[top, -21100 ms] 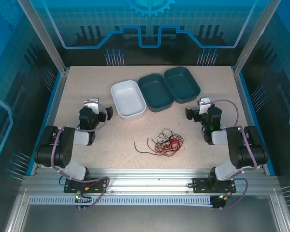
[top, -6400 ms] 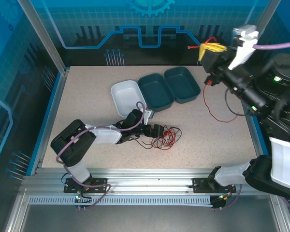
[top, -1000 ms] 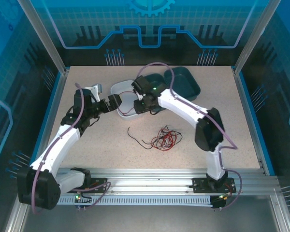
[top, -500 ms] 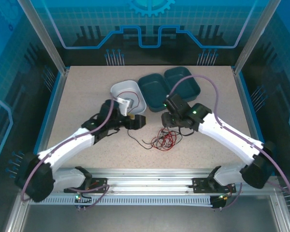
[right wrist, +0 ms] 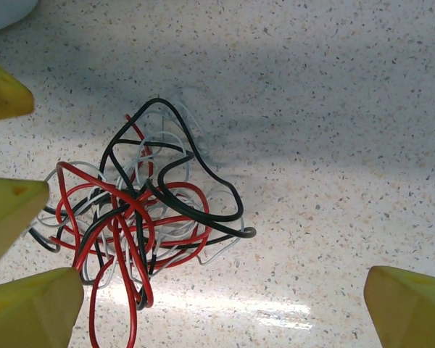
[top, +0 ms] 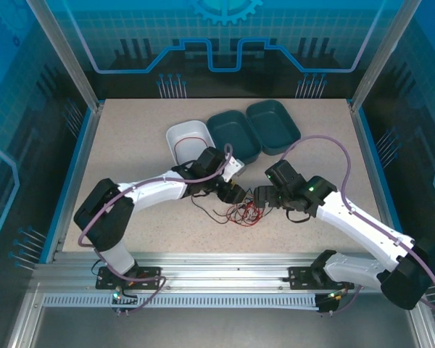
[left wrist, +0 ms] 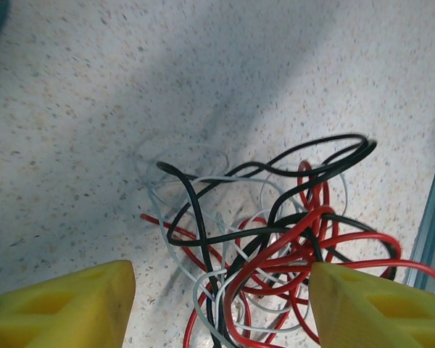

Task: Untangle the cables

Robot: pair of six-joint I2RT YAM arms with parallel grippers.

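The cables (top: 243,212) lie in one loose knot of red, black and whitish wire on the speckled worktop (top: 130,130), near its front middle and in front of the tubs. The two arms meet over the knot.

The left claw (top: 230,193) hangs at the knot's left rear edge. In the left wrist view its yellow fingers (left wrist: 65,308) stand well apart, with the wires lying on the worktop between them, and neither finger presses on a wire.

The right claw (top: 264,197) is just to the right of the knot. In the right wrist view its fingers (right wrist: 409,308) are spread as wide as the frame. The tangle sits toward the left finger, and nothing is held. The left claw's yellow tips show at the left edge of that view, close to the knot.

Behind the arms stand a white tub (top: 175,132) and two dark teal tubs (top: 234,136) in a row. A thin red wire (top: 180,151) curves inside the white tub.
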